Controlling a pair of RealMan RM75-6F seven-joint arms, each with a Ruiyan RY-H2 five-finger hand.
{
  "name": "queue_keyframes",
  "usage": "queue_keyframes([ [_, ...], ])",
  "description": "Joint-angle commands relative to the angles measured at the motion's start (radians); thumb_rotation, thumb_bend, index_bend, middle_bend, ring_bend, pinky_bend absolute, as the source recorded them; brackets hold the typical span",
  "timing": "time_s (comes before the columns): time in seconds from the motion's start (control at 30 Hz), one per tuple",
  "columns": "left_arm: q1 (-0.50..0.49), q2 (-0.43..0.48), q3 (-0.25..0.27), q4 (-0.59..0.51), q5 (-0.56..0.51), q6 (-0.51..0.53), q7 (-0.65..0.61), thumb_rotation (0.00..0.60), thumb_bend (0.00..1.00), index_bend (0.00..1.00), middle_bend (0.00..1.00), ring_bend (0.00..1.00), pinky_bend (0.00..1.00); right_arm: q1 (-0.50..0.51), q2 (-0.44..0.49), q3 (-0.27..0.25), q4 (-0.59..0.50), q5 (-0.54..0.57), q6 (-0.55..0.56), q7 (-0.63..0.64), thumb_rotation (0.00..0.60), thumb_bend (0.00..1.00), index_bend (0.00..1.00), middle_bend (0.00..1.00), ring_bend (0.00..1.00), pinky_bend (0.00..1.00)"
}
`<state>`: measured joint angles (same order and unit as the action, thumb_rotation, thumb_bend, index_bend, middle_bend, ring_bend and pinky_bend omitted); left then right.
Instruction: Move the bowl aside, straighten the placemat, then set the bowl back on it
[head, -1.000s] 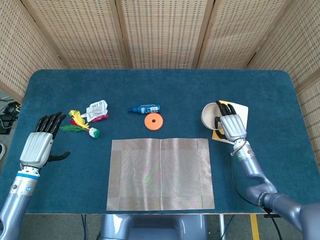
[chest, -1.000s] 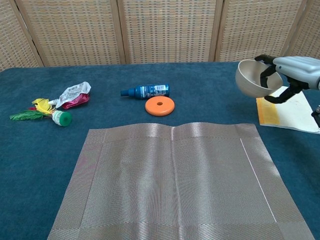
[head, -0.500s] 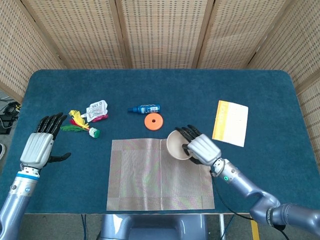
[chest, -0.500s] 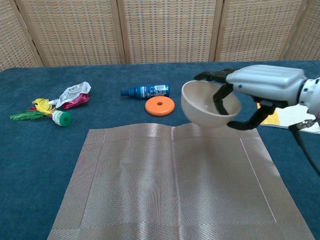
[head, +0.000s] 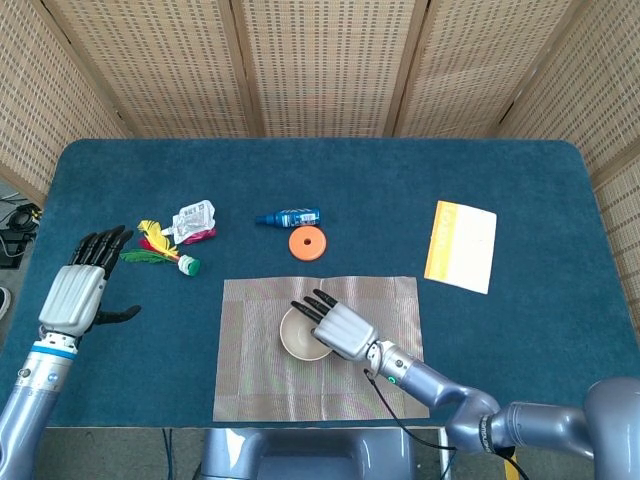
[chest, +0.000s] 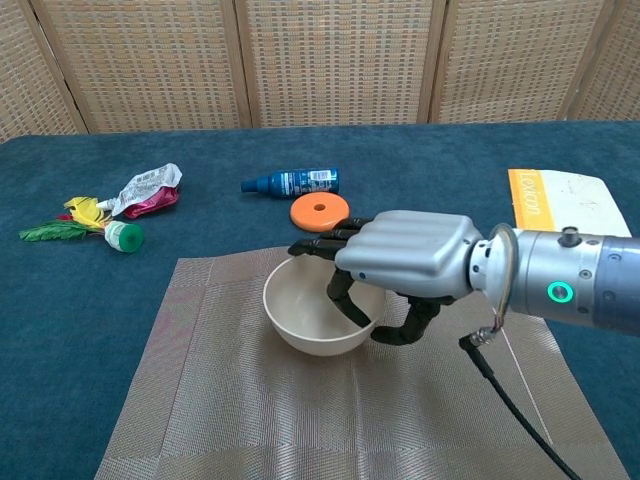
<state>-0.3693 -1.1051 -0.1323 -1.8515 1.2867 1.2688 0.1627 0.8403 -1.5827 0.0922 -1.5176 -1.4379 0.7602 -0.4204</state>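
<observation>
The right robot hand (chest: 405, 262) hides the bowl's (chest: 305, 316) far-right rim, and the placemat (chest: 200, 400) runs off the chest view's lower edge.

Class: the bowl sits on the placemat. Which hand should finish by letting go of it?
The right hand: it holds the bowl by its rim over the placemat. The left hand is open far off at the table's left edge.

The head view looks steeply down over the whole blue felt-covered table (head: 560, 330); the chest view sits low and close, facing the wicker screen (chest: 340, 60); both share the woven beige placemat (head: 260, 390) (chest: 200, 400).
</observation>
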Motion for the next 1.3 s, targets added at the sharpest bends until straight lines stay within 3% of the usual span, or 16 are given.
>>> queue_keyframes([
  [0.03,-0.001,0.001,-0.002,0.002,-0.003,-0.004,-0.005,0.6,0.0,0.0,0.0,0.0,0.0,0.004,-0.011,-0.004,0.007,0.014,0.002,-0.021,0.6,0.58,0.75,0.0,0.0,0.0],
  [0.2,-0.003,0.003,-0.004,0.005,-0.006,-0.009,-0.011,0.6,0.0,0.0,0.0,0.0,0.0,0.007,-0.009,-0.015,0.007,0.026,0.0,-0.037,0.6,0.54,0.72,0.0,0.0,0.0],
  [0.23,-0.003,0.003,-0.005,0.005,-0.006,-0.01,-0.012,0.6,0.0,0.0,0.0,0.0,0.0,0.009,-0.006,-0.019,0.008,0.023,-0.002,-0.039,0.6,0.47,0.63,0.0,0.0,0.0],
  [0.33,-0.003,0.004,-0.005,0.004,-0.006,-0.01,-0.013,0.6,0.0,0.0,0.0,0.0,0.0,0.012,0.019,-0.038,-0.006,-0.005,-0.002,-0.034,0.6,0.08,0.18,0.0,0.0,0.0],
  [0.37,-0.003,0.004,-0.005,0.004,-0.007,-0.011,-0.014,0.6,0.0,0.0,0.0,0.0,0.0,0.011,0.025,-0.041,-0.012,-0.01,0.001,-0.03,0.6,0.01,0.06,0.0,0.0,0.0],
  [0.43,-0.005,0.004,-0.005,0.004,-0.008,-0.016,-0.013,0.6,0.0,0.0,0.0,0.0,0.0,0.001,0.06,-0.053,-0.055,-0.033,0.025,-0.017,0.6,0.0,0.0,0.0,0.0,0.0],
  [0.63,-0.004,0.005,-0.003,0.001,-0.003,-0.015,-0.013,0.6,0.0,0.0,0.0,0.0,0.0,-0.048,0.169,-0.081,-0.165,-0.087,0.124,-0.048,0.6,0.0,0.0,0.0,0.0,0.0],
  [0.87,0.025,0.013,0.018,-0.021,0.042,0.026,-0.018,0.6,0.0,0.0,0.0,0.0,0.0,-0.179,0.353,-0.117,-0.246,-0.141,0.339,-0.061,0.6,0.0,0.0,0.0,0.0,0.0],
  [1.07,0.096,0.015,0.071,-0.031,0.098,0.112,0.004,0.6,0.0,0.0,0.0,0.0,0.0,-0.355,0.407,-0.105,-0.108,-0.12,0.608,0.079,0.6,0.0,0.0,0.0,0.0,0.0],
  [1.3,0.167,0.015,0.122,-0.007,0.151,0.183,-0.002,0.6,0.0,0.0,0.0,0.0,0.0,-0.49,0.35,-0.101,0.064,-0.075,0.748,0.253,0.6,0.0,0.0,0.0,0.0,0.0],
])
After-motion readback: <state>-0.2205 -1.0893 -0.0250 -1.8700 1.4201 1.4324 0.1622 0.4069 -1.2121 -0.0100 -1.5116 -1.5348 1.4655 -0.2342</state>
